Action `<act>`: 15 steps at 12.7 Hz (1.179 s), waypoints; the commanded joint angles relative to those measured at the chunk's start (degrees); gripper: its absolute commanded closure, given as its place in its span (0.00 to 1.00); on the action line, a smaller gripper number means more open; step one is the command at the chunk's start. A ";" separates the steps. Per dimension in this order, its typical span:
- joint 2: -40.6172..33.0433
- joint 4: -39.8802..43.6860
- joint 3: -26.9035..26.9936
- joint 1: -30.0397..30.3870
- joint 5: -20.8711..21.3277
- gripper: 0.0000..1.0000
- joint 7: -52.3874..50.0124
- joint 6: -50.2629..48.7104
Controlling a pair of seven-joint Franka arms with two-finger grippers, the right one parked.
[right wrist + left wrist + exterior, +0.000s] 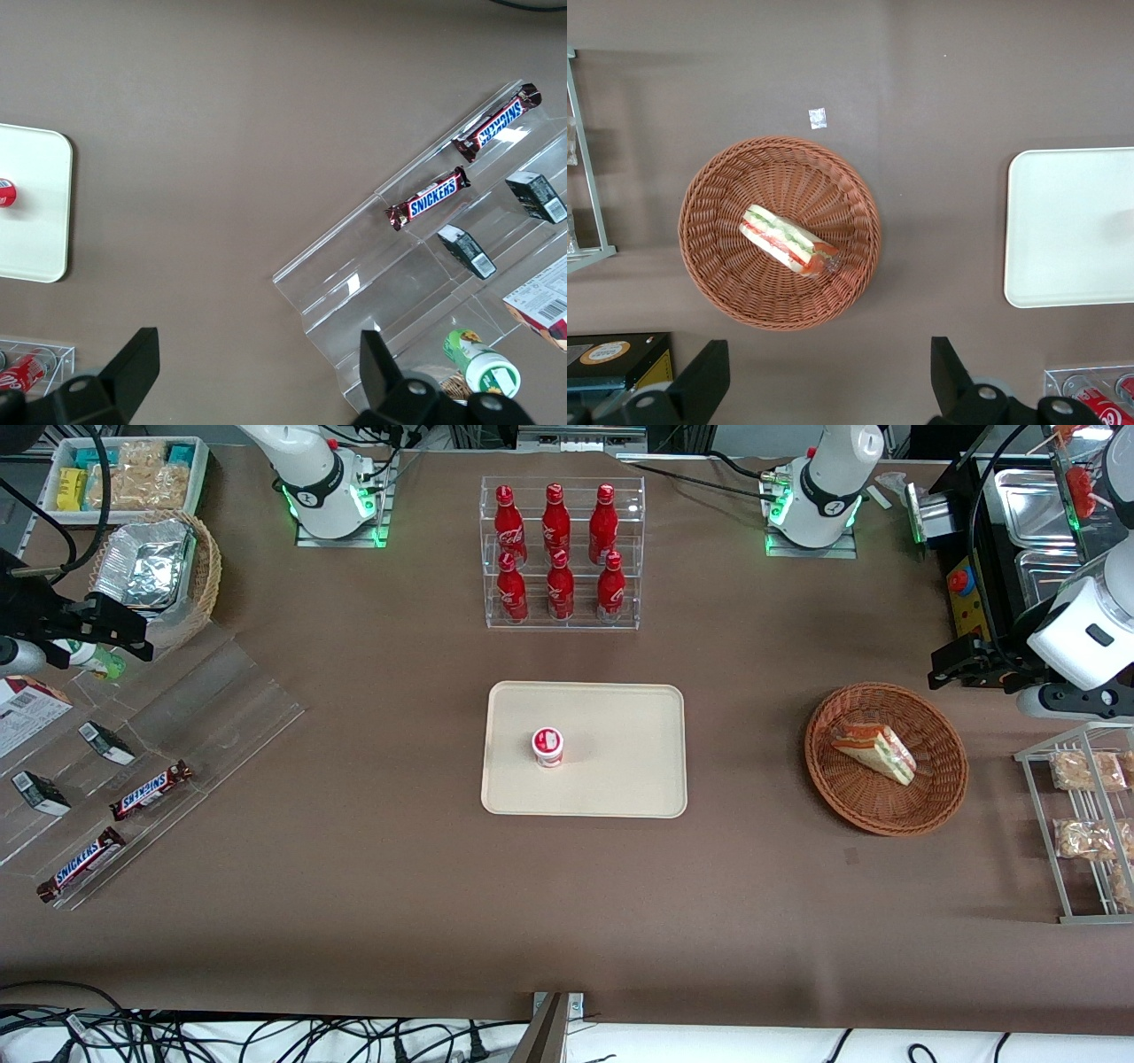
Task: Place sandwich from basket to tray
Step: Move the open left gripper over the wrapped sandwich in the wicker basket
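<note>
Sandwich (pixel 788 241) in basket (pixel 718 190), under open tool (pixel 824 385).

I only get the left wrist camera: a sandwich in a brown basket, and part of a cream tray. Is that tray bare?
Observer: No. The front view shows a small red-and-white cup standing on the tray.
Operator: Anything near the tray?
Observer: A clear rack holding six red bottles, farther from the front camera than the tray.
Operator: And where is the gripper?
Observer: The open gripper hangs above the basket, over the sandwich.
</note>
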 commanded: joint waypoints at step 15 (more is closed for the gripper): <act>1.99 -19.85 0.31 4.56 3.31 0.00 -23.22 19.33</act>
